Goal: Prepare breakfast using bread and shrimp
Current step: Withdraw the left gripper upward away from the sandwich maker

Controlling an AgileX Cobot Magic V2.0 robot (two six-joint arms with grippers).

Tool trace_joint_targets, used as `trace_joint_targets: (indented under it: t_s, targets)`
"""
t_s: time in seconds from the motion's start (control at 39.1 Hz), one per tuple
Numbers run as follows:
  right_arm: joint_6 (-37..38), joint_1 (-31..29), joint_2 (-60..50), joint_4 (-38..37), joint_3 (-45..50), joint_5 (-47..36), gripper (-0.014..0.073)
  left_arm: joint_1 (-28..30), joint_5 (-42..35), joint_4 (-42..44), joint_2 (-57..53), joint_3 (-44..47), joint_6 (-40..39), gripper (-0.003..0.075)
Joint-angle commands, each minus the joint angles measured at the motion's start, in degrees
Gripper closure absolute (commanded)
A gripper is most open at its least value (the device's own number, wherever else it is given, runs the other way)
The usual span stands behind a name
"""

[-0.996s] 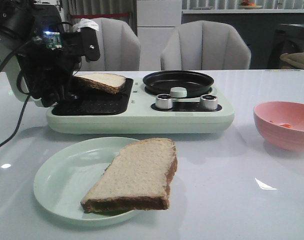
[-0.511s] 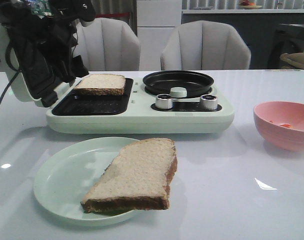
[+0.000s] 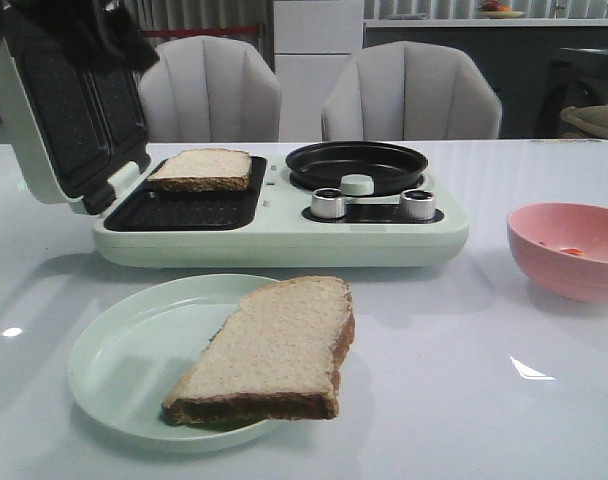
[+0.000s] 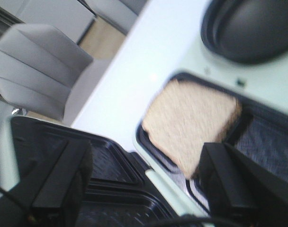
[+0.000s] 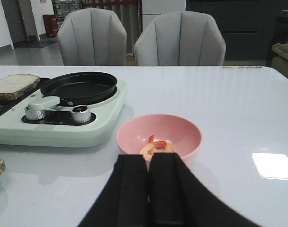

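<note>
One bread slice [image 3: 201, 168] lies on the left grill plate of the mint-green breakfast maker [image 3: 284, 240]; it also shows in the left wrist view [image 4: 191, 123]. The second bread slice [image 3: 274, 350] lies on a pale green plate [image 3: 114, 360] at the front. My left gripper [image 4: 144, 189] is open and empty, above the maker's raised lid [image 3: 69, 120] and apart from the bread. Only a dark part of it [image 3: 109, 35] shows in the front view's top left corner. The shrimp [image 5: 156, 146] lies in a pink bowl [image 5: 159, 137]. My right gripper [image 5: 150, 163] is shut and empty, just in front of the bowl.
A round black pan [image 3: 356, 165] sits on the maker's right half, with two silver knobs [image 3: 329, 203] before it. The pink bowl [image 3: 569, 250] stands at the right of the table. Two grey chairs [image 3: 409, 95] stand behind the table.
My left arm has risen from the grill plate and gone almost out of the front view. The bread slice it left there has settled flat. The lid now shows mostly.
</note>
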Motion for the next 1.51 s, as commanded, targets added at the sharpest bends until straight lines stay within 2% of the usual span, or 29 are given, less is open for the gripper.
trace_joint_targets:
  t_s: [0.0, 0.13, 0.26, 0.41, 0.59, 0.95, 1.3, 1.48]
  targets:
    - [-0.7, -0.2, -1.1, -0.1, -0.9, -4.9, 0.0459, -0.6, 0.7, -7.3, -7.0, -0.4, -0.9, 0.0197]
    - [-0.7, -0.2, -1.1, -0.1, -0.9, -4.9, 0.0459, -0.6, 6.4, -18.1, -12.8, 0.3, -0.9, 0.0205]
    - [-0.7, -0.2, -1.1, -0.1, -0.9, -4.9, 0.0459, -0.5, 13.2, -23.0, -18.0, 0.3, -0.9, 0.0209]
    - [-0.7, -0.2, -1.1, -0.1, -0.9, -4.9, 0.0459, -0.5, 16.5, -28.8, -24.5, 2.1, -0.9, 0.0209]
    - [-0.7, -0.2, -1.1, -0.1, -0.9, -4.9, 0.0459, -0.5, 17.1, -35.0, -31.8, 8.9, -0.9, 0.0209]
    - [-0.7, -0.2, -1.1, -0.1, -0.9, -4.9, 0.0459, -0.5, 12.2, -42.7, -52.7, 24.5, -0.9, 0.0209]
    - [-0.7, -0.2, -1.1, -0.1, -0.9, -4.9, 0.0459, -0.5, 18.0, -44.1, -75.3, 35.1, -0.9, 0.0209]
    - [-0.7, -0.2, -1.1, -0.1, -0.9, -6.2, 0.0459, -0.5, 19.8, -44.3, -82.4, 38.8, -0.9, 0.0209]
